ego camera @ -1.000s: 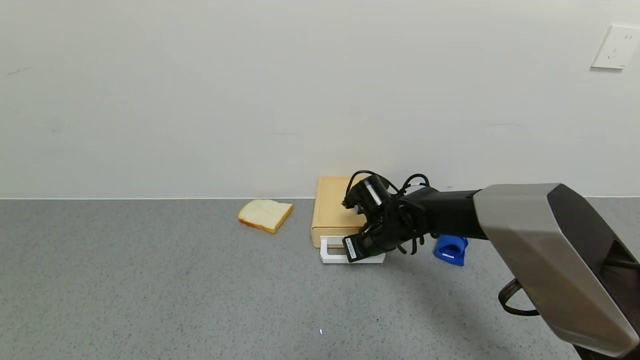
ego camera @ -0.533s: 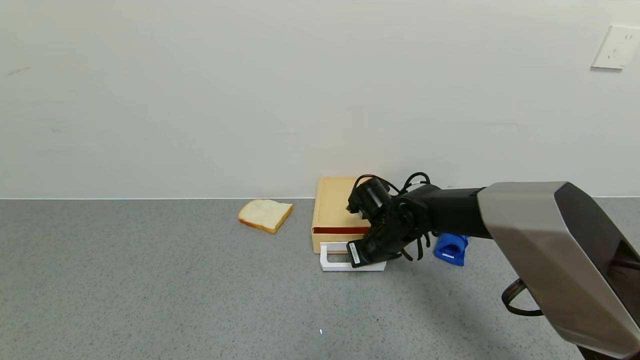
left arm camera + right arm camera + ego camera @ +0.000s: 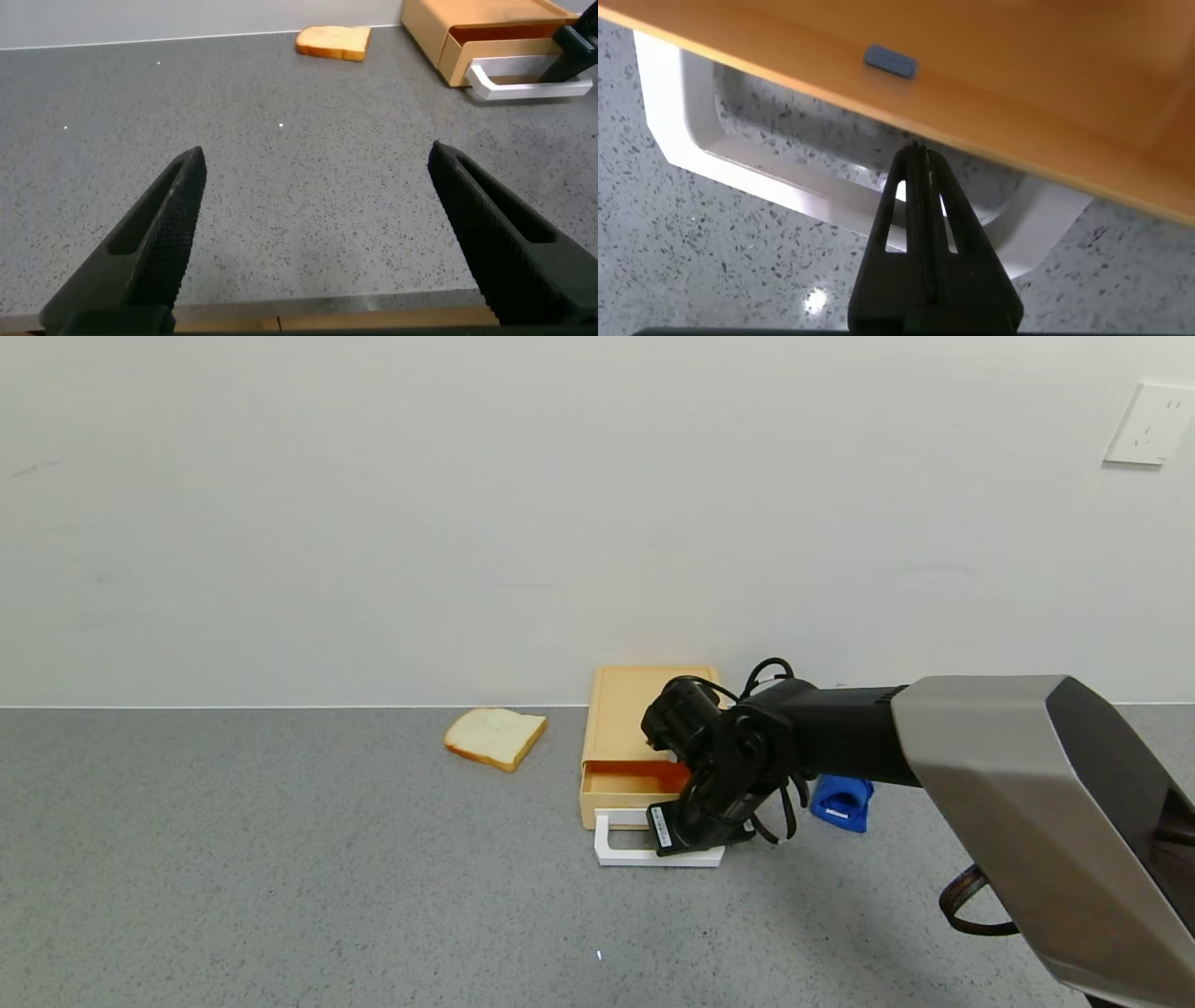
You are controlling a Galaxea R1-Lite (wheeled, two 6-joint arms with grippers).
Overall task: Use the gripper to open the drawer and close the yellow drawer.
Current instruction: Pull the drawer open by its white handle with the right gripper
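The pale yellow drawer box (image 3: 635, 714) stands against the back wall. Its drawer (image 3: 616, 801) is pulled partly out, and the orange inside shows. My right gripper (image 3: 695, 835) is shut, with its closed fingertips hooked inside the white loop handle (image 3: 616, 854). In the right wrist view the closed tips (image 3: 917, 154) cross the handle's bar (image 3: 766, 177) just under the drawer front (image 3: 1018, 56). My left gripper (image 3: 316, 159) is open and empty, well above the table's near edge. It sees the drawer (image 3: 505, 42) far off.
A bread slice (image 3: 495, 735) lies left of the box, also in the left wrist view (image 3: 334, 41). A blue rolled cloth (image 3: 842, 801) lies right of the box, behind my right arm. A wall socket (image 3: 1148, 425) is at the top right.
My right gripper has moved toward me with the handle, and the drawer has slid out of the box, from shut to partly open.
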